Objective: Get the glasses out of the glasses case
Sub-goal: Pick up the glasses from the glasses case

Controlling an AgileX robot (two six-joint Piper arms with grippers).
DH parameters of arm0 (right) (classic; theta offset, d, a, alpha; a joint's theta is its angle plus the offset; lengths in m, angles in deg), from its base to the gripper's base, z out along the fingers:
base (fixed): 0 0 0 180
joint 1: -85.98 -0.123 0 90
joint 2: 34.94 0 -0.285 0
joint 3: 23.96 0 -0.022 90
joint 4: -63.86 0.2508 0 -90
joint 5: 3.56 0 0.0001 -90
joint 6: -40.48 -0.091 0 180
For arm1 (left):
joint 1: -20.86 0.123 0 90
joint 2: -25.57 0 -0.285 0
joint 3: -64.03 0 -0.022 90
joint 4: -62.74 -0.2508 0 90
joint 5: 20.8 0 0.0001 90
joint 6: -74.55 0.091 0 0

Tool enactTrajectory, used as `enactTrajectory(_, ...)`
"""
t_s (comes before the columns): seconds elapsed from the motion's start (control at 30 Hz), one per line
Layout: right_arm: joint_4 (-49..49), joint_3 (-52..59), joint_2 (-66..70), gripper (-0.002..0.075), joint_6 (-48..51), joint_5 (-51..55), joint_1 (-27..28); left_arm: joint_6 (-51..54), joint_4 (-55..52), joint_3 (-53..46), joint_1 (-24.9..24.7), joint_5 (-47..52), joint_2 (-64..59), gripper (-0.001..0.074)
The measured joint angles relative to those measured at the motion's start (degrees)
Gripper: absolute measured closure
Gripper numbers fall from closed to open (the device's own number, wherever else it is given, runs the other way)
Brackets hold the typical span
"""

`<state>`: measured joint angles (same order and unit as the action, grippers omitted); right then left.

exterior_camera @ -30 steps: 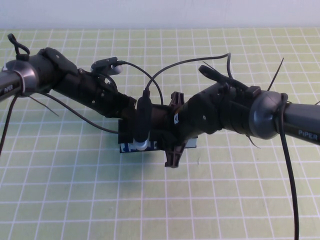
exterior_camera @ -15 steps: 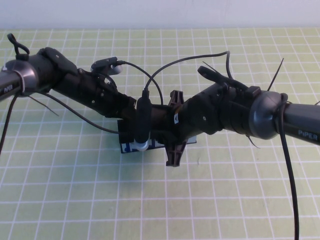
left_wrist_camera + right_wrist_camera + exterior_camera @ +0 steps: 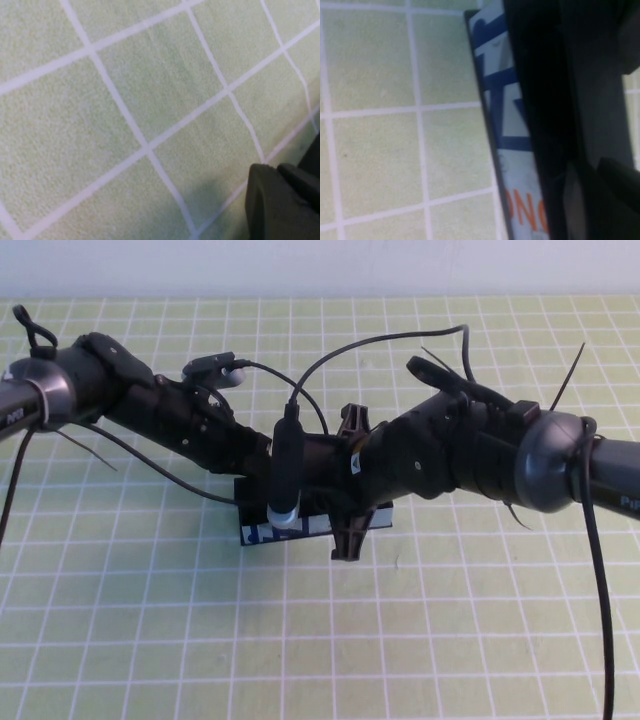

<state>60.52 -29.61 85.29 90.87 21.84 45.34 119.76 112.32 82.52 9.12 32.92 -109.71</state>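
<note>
The glasses case (image 3: 318, 524) lies at the middle of the green grid mat, mostly hidden under both arms. Only its blue and white front strip and part of its black top show. The right wrist view shows the strip (image 3: 512, 150) with orange letters beside the case's black top. The glasses are hidden. My right gripper (image 3: 350, 485) is over the case with its fingers closed. My left gripper (image 3: 252, 502) is at the case's left end, covered by its wrist. One dark finger (image 3: 275, 207) shows low over the mat.
Black cables (image 3: 330, 370) arch over both wrists above the case. The green grid mat (image 3: 150, 620) covers the table on all sides, up to a white wall at the back.
My right arm has shifted slightly back and to the right, and its gripper has closed and risen a little. The left arm and the case look unmoved.
</note>
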Motion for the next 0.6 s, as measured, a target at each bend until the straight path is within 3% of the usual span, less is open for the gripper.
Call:
enactTrajectory(0.4,0.22,0.0,-1.32,0.0734,-1.81,-0.86,0.0,0.62,-1.02,3.13,4.26,5.96,9.92,0.0739)
enactTrajectory(0.6,0.22,-1.15,-1.32,0.0736,-3.29,-1.22,0.0,9.12,2.52,-7.67,5.27,3.92,22.53,0.0739)
